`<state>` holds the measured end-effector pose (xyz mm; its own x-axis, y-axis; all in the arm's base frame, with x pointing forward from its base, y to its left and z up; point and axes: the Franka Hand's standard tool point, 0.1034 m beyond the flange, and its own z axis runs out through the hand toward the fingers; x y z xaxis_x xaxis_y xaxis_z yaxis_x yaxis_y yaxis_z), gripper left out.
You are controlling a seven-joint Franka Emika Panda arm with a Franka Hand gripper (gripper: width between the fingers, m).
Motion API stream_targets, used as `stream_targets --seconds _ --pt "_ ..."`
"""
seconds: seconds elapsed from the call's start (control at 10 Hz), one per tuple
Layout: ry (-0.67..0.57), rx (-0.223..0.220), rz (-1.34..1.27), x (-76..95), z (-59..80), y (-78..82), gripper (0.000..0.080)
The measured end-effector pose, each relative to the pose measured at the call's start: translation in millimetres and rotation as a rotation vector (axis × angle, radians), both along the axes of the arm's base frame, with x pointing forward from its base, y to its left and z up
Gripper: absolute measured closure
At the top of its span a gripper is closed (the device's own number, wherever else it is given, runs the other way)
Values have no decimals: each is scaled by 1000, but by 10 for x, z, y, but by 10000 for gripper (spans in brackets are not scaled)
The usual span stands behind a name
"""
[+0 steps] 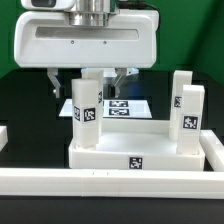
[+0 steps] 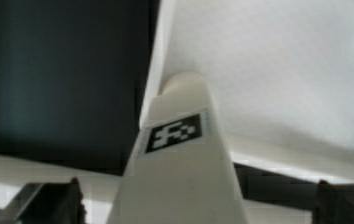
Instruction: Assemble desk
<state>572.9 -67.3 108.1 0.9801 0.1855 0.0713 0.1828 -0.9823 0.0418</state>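
Your end effector is open above a leg standing upright on the desk top's corner.

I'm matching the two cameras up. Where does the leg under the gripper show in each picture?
Exterior view: the leg stands upright on the desk top, toward the exterior view's left, below the gripper.
Wrist view: the same leg fills the middle, seen along its tagged side between the dark fingers.
Shared landmark: the leg's black-and-white tag.
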Motion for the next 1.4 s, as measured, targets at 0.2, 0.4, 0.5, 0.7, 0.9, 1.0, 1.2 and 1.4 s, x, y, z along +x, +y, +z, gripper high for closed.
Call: stream_targets --seconds 0.2,0.4,0.5,0.7,0.9,1.0,1.2,1.4 --pt "8 -21 146 -2 0 -9 151" --pt "13 -32 196 -5 -1 -22 162" --pt "13 -31 191 -5 -1 -22 332" --pt "12 -31 190 -5 0 -23 509" --pt "12 -30 173 -6 0 -23 509" --pt "9 -23 102 -8 -2 -24 509" --pt "6 -4 -110 -20 -6 -36 509" --pt "4 9 -282 -29 -11 -36 509"
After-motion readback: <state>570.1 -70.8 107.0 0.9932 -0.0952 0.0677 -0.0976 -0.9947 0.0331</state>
